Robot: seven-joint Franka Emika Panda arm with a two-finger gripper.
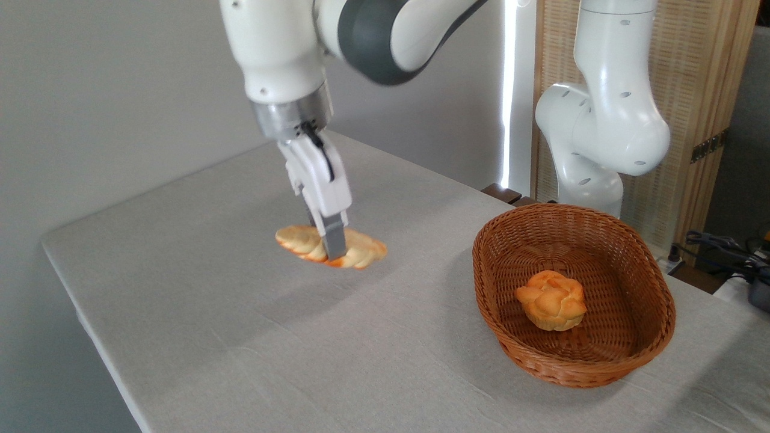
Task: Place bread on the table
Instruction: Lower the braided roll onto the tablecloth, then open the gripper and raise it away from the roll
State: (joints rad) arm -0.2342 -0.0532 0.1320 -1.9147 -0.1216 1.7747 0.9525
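The bread (pixel 367 249), a pale golden braided loaf with tapered ends, is above the middle of the table (pixel 240 337), which is covered in light grey cloth. My gripper (pixel 332 251) comes straight down from above and is shut on the loaf's middle, one grey finger across its near side. The loaf sits level, held in the air above the cloth.
A brown oval wicker basket (pixel 646 355) stands on the right of the table with a rounder orange knotted bun (pixel 551 299) inside. The arm's white base (pixel 595 138) rises behind the basket. Cables (pixel 722 246) lie at the far right.
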